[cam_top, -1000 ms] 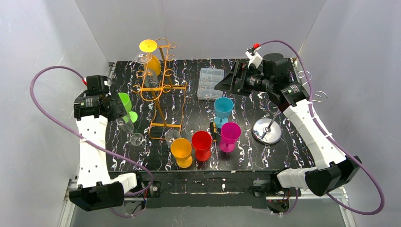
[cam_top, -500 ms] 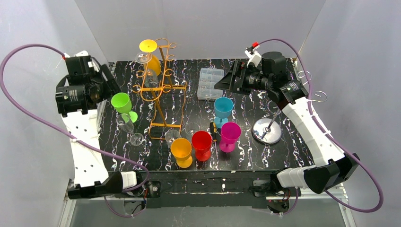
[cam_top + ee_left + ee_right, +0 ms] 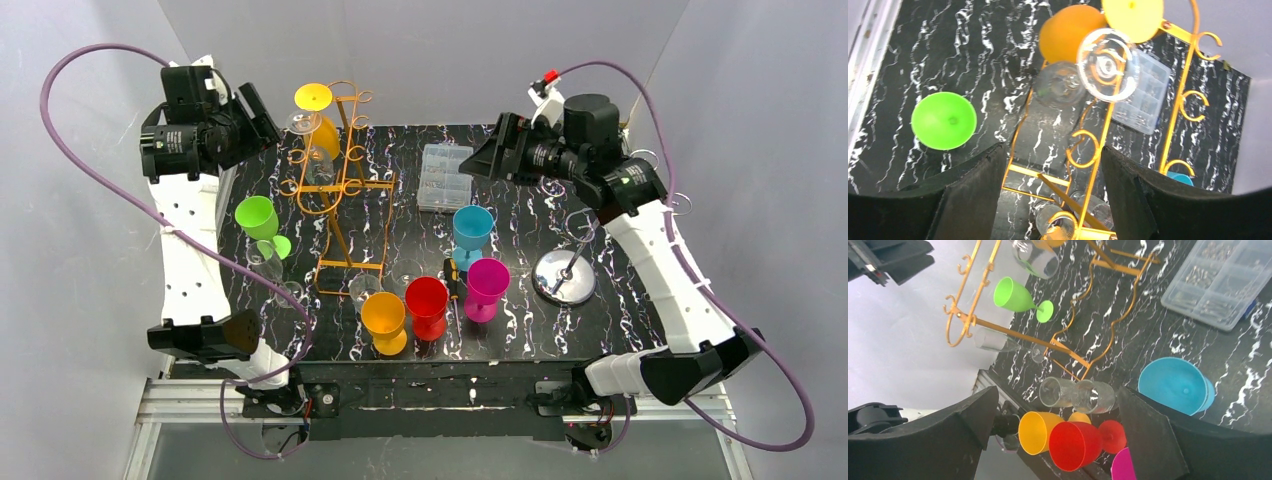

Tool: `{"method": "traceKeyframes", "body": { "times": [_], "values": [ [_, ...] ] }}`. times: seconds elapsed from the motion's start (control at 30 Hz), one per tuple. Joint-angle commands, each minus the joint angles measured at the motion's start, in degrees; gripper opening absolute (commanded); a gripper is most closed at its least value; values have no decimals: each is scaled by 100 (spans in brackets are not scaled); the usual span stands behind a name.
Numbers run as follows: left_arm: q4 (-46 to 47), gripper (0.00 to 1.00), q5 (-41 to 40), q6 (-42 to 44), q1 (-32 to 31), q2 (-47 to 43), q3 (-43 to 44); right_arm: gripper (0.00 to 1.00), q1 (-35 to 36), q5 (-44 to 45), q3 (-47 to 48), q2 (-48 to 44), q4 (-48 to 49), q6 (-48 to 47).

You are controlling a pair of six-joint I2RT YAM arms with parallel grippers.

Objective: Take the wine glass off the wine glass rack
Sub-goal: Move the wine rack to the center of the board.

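Observation:
The orange wire rack (image 3: pixel 340 190) stands at the back left of the table. A wine glass with a yellow foot (image 3: pixel 314 97) and an orange bowl hangs upside down at its top, with a clear glass (image 3: pixel 303 123) beside it. My left gripper (image 3: pixel 255 115) is open and empty, raised just left of the rack's top. Its wrist view looks down on the yellow foot (image 3: pixel 1132 17), the clear glass's foot (image 3: pixel 1108 65) and the rack (image 3: pixel 1108 130). My right gripper (image 3: pixel 490 160) is open and empty above the back middle of the table.
A green glass (image 3: pixel 258 218) stands left of the rack with a clear glass (image 3: pixel 270 262) by it. Orange (image 3: pixel 384 315), red (image 3: pixel 427 300), magenta (image 3: pixel 487 283) and blue (image 3: pixel 472 228) glasses stand in front. A clear parts box (image 3: pixel 445 177) and a silver stand (image 3: pixel 566 275) are to the right.
My left gripper has left the green glass standing on the table and has risen and moved back to beside the rack's top. My right gripper has shifted slightly.

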Motion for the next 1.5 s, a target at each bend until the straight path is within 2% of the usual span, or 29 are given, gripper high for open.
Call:
{"method": "traceKeyframes", "body": {
  "times": [0.0,0.13,0.3,0.37,0.5,0.7,0.87,1.07,1.23,1.4,1.47],
  "values": [
    [168,68,199,-14,-185,-25,393,99,28,328,823,-65,-242,-396],
    [213,68,264,0,-265,148,518,99,28,717,1411,-136,-631,-594],
    [315,69,355,82,-406,182,726,98,28,1852,1939,-464,-1371,-936],
    [348,69,420,111,-650,177,864,98,28,2292,2012,-624,-1598,-1002],
    [514,69,522,159,-1054,64,931,98,28,3281,1855,-1025,-1962,-1136],
    [811,68,790,226,-1725,-184,588,98,28,4717,1595,-1352,-2432,-1378],
    [1021,68,975,268,-2091,-469,38,90,28,5659,1311,-1456,-2862,-1423],
    [1137,68,1187,295,-2261,-695,-295,84,28,6100,843,-1458,-3039,-1383],
    [1136,68,1246,325,-2325,-845,-404,81,28,6348,431,-1503,-2806,-1381],
    [1148,67,1281,354,-2322,-955,-501,70,28,6572,301,-1434,-2618,-1448],
    [1150,67,1295,358,-2328,-966,-502,68,28,6668,264,-1412,-2530,-1495]
  ]
}}
